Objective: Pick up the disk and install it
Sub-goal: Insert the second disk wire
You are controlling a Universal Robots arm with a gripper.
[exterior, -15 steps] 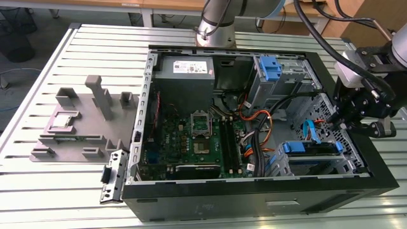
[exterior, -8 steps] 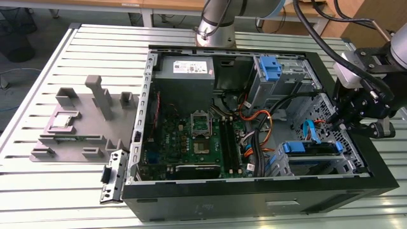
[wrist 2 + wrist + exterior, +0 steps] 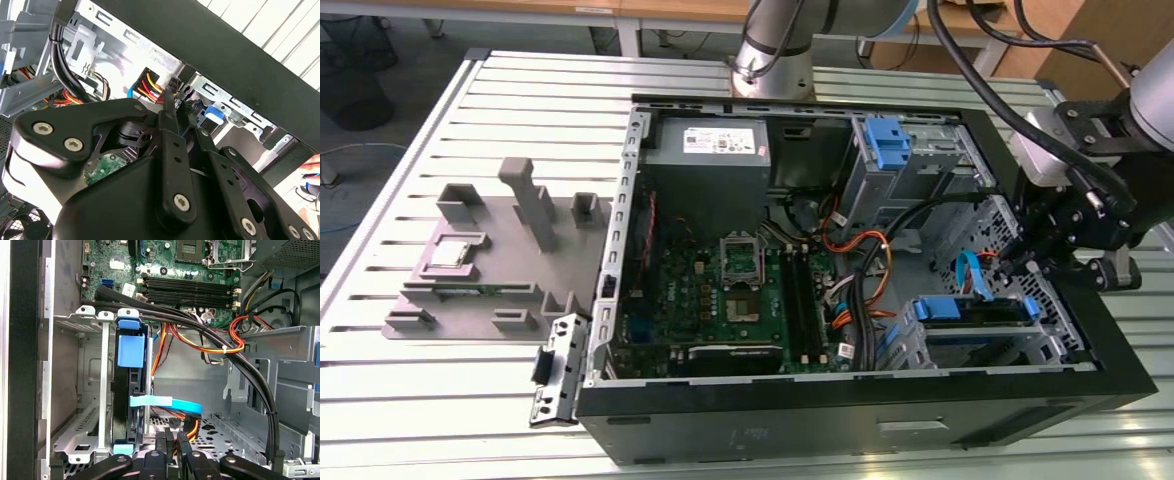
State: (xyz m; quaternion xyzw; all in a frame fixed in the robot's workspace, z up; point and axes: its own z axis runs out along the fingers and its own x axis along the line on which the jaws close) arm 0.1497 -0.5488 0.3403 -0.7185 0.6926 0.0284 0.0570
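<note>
The disk (image 3: 970,311) stands on edge in the metal drive cage (image 3: 1047,345) at the case's front corner on the exterior view's right, its blue carrier showing on top. In the first wrist view the disk (image 3: 122,405) sits in the cage with a blue tab (image 3: 131,351) and a flat light-blue cable (image 3: 165,402) running to it. My gripper (image 3: 1027,270) hangs inside the case just beside the cage. In both wrist views its fingers (image 3: 172,440) are close together, tips (image 3: 179,107) next to a plug with yellow, red and black wires (image 3: 149,85). The disk is not in them.
The open case holds a green motherboard (image 3: 720,290), a grey power supply (image 3: 707,145) and an upright blue latch (image 3: 890,140). Thick black cables (image 3: 200,327) cross above the cage. A grey fixture (image 3: 494,260) with a small silver chip (image 3: 450,252) lies beside the case. A hand (image 3: 312,165) shows outside it.
</note>
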